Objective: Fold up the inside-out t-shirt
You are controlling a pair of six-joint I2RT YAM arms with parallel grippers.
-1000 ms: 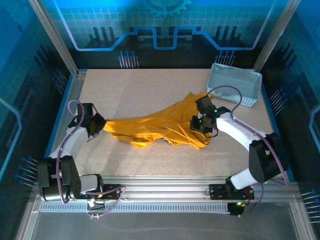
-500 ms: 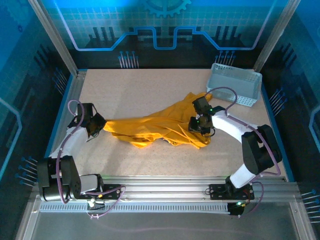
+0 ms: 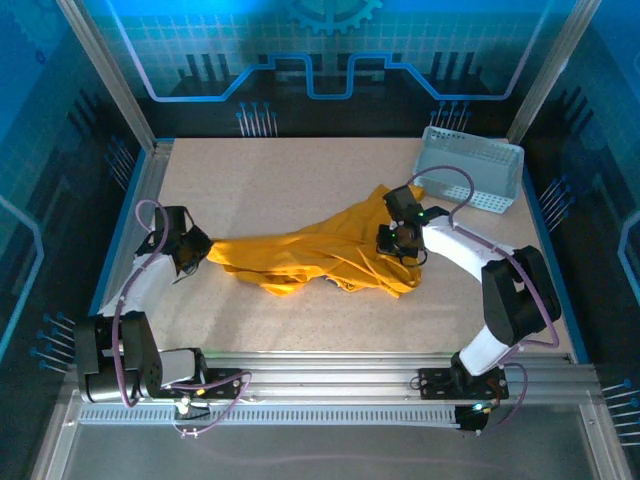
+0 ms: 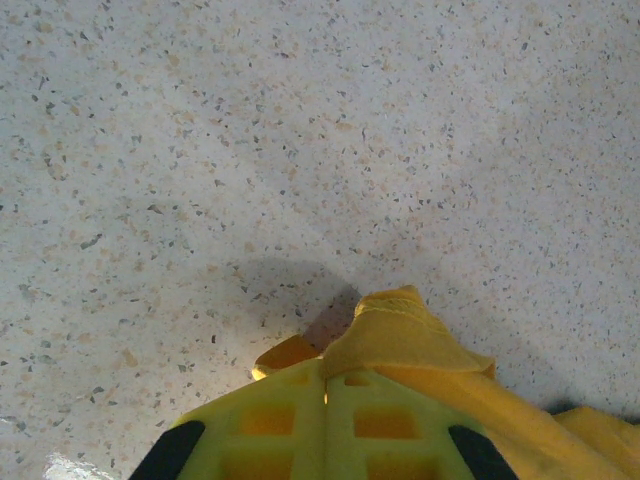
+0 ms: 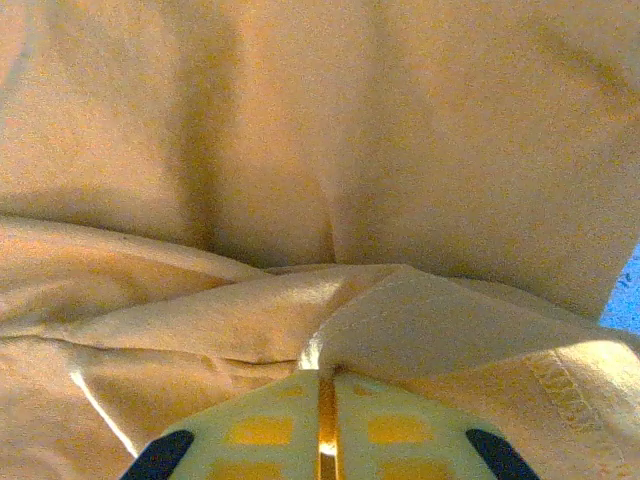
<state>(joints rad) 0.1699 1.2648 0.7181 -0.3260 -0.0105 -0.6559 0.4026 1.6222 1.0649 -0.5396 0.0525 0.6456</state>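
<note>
Since a second ago the right arm point(image 3: 462, 250) has drawn its wrist a little farther over the cloth toward the pale grey perforated basket point(image 3: 470, 168), and the right jaws have gone from partly spread to pressed together, while the left arm point(image 3: 150, 275) has held its place. From the top camera, the mustard-yellow t-shirt point(image 3: 310, 250) lies bunched and stretched across the speckled worktop point(image 3: 270, 180), to the near left of the basket. Its raised far tip is just beside the basket's near-left corner, and its opposite end is drawn out to a point well apart from the basket. The left jaws sit at that far-off point, and the right jaws rest on the bunched part nearer the basket. At the left wrist, the left jaws are pressed together on a folded edge of the t-shirt point(image 4: 400, 335), which pokes out past the yellow fingertips point(image 4: 270, 400) above bare worktop point(image 4: 300, 150). At the right wrist, the right jaws are closed to a thin line and pinch a small ridge of the t-shirt point(image 5: 350, 200), whose creased cloth with a stitched hem spreads beyond the fingertips point(image 5: 385, 420).
</note>
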